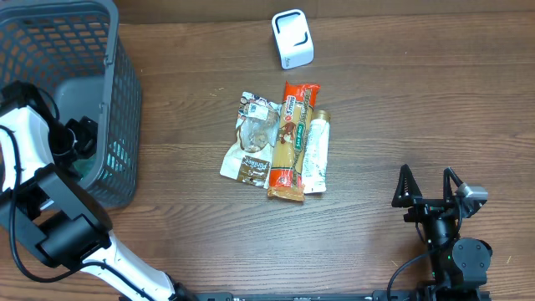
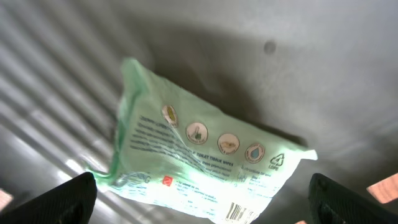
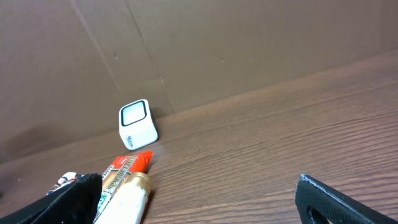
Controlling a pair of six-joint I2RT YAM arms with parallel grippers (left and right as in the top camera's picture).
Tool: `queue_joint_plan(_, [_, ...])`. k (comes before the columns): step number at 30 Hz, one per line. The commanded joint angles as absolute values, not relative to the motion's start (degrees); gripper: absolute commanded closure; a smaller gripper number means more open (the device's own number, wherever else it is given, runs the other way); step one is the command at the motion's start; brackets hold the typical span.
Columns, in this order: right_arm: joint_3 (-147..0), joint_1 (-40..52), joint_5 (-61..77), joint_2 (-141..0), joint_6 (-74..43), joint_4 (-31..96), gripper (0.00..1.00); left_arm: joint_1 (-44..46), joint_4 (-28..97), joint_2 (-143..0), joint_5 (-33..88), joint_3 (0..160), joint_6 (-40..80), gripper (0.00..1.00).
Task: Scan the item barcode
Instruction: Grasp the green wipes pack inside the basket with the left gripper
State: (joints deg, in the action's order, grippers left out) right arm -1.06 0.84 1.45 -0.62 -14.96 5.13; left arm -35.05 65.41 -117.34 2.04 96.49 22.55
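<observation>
Evidently an intermediate stage: one pale green soft plastic pack (image 2: pixel 199 155), barcode facing up, lies on the floor of the grey lattice plastic basket (image 1: pixel 125 125). It sits untouched beneath the left gripper (image 2: pixel 202 190), whose jaws stand wide apart and hold nothing. This suggests one item is dealt with, while three wait on the brown wooden tabletop (image 1: pixel 418 100): one crumpled clear-and-white snack packet (image 1: pixel 251 142), one long orange-red pasta packet (image 1: pixel 291 142) and one white tube with a gold cap (image 1: pixel 315 150). They lie side by side near the single white cube-shaped scanner (image 1: pixel 292 38). The right gripper (image 1: pixel 428 180) hovers open and empty, well apart from them.
</observation>
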Motion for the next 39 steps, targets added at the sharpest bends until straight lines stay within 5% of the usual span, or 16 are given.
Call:
queue_joint_plan(1, [-0.5, 1.1, 1.1, -0.2, -14.7, 4.7, 0.00, -33.4, 65.0, -117.6, 4.1, 91.5, 26.0, 0.00])
queue_joint_plan(21, [-0.5, 1.1, 1.1, -0.2, -14.7, 4.7, 0.00, -30.7, 44.7, -117.6, -2.8, 76.2, 37.7, 0.03])
queue_joint_plan(25, [-0.5, 1.1, 1.1, -0.2, -14.7, 4.7, 0.00, -30.7, 44.1, -117.6, -3.6, 76.2, 36.5, 0.21])
queue_joint_plan(28, [-0.5, 1.1, 1.1, -0.2, -14.7, 4.7, 0.00, -30.7, 44.1, -117.6, -3.6, 76.2, 35.1, 0.52])
queue_joint_plan(34, [-0.5, 1.1, 1.1, -0.2, -14.7, 4.7, 0.00, -30.7, 44.1, -117.6, -2.4, 76.3, 29.0, 0.95])
queue_joint_plan(39, [-0.5, 1.1, 1.1, -0.2, -14.7, 4.7, 0.00, -30.7, 48.1, -117.6, 3.1, 80.8, 20.4, 0.96])
